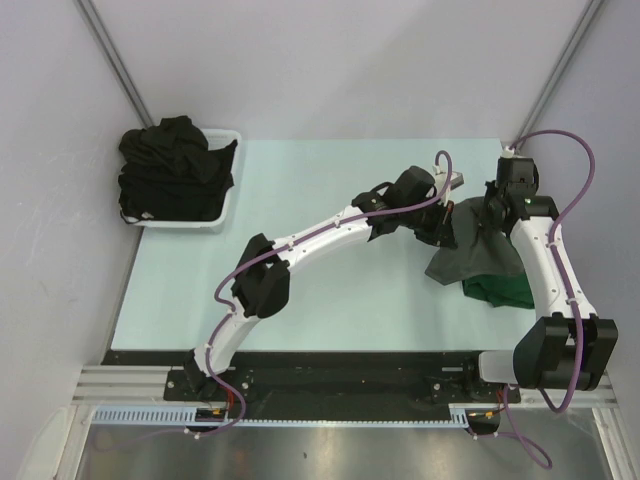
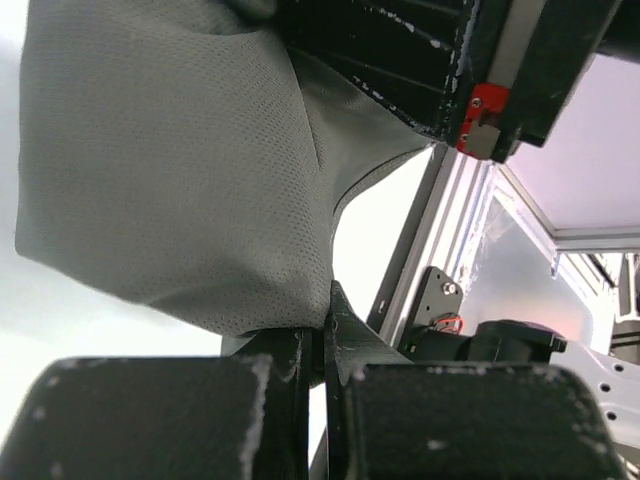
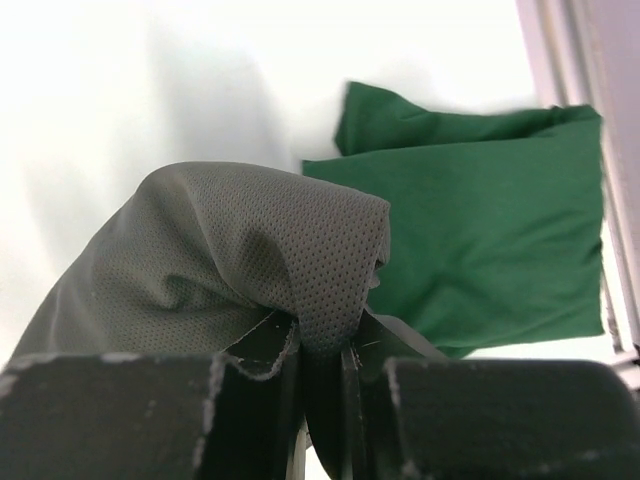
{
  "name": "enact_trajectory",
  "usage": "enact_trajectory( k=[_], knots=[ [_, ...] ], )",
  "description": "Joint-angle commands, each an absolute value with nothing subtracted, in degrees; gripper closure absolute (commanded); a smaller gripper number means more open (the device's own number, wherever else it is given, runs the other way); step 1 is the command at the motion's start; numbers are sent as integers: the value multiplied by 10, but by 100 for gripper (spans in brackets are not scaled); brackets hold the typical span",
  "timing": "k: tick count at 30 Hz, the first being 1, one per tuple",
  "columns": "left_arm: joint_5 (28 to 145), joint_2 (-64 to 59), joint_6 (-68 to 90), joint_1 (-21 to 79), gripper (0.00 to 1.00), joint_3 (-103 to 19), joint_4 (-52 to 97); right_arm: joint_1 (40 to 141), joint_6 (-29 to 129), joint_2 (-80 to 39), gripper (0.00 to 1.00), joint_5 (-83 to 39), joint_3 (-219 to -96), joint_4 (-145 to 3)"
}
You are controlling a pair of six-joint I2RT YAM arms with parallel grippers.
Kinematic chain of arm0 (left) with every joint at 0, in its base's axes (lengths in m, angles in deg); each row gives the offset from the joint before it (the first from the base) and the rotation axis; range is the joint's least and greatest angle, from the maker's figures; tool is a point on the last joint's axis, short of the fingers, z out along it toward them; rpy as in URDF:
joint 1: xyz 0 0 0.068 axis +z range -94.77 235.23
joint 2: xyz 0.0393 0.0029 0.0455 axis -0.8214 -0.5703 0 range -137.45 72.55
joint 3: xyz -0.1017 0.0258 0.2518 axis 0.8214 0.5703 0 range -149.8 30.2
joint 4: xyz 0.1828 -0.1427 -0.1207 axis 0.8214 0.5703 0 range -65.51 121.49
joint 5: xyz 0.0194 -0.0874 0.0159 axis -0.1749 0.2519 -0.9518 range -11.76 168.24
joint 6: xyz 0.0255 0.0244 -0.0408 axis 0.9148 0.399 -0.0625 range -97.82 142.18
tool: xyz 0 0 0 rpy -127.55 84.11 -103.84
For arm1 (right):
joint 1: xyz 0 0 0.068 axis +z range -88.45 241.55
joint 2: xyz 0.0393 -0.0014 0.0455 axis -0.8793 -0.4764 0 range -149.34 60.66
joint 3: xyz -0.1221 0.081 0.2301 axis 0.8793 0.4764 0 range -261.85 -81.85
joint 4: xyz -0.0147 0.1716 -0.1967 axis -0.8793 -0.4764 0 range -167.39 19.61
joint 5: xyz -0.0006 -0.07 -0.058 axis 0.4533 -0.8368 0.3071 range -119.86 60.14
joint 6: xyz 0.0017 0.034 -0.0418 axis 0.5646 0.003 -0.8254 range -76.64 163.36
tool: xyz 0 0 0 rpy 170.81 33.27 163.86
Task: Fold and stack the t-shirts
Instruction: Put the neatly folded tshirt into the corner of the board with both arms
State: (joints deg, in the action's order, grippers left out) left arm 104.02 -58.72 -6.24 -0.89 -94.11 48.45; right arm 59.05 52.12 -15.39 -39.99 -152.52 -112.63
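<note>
The left end effector (image 2: 322, 325) is pressed together on a fold of the charcoal grey t-shirt (image 2: 170, 170). In its wrist view the mesh-textured cloth bulges out from between the closed fingers. The right end effector (image 3: 325, 345) pinches the same shirt, nipping a gathered edge with only the cloth's thickness between its fingers. From above, the two end effectors sit near each other over the right part of the bench (image 1: 320, 290). The grey shirt sags below them as a folded, roughly triangular drape, lifted rather than spread flat.

Just under that drape lies the dark green t-shirt (image 3: 480, 230), folded into a neat rectangle beside the bench's right edge. In the overhead view the grey hem overlaps it, but I cannot tell whether the two fabrics touch. Well apart, at the far left corner, the white basket (image 1: 229, 195) holds a heap of black t-shirts (image 1: 170, 170).

The step in hand looks like the stacking of the grey shirt on the green one, since it is held by both arms and is already folded into a small packet. The next move probably calls for carrying the shirt to the right with both end effectors, over the green one. The shirt could then be lowered onto the green one.
</note>
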Motion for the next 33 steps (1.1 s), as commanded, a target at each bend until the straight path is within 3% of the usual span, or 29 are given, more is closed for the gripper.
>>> enact_trajectory(
  k=[1,16,21,33],
  knots=[
    [1088,-574,-82,-13,100,-947,452,570,507,-143,100,-473,-1520,-1092],
    [1029,-569,-25,-7,100,-915,494,503,505,-177,100,-533,-1535,-1067],
    [1081,-652,-63,-9,100,-1018,499,500,503,-193,100,-551,-1546,-1071],
    [1160,-689,-129,-32,100,-1028,354,486,467,-130,100,-616,-1511,-1049]
  ],
)
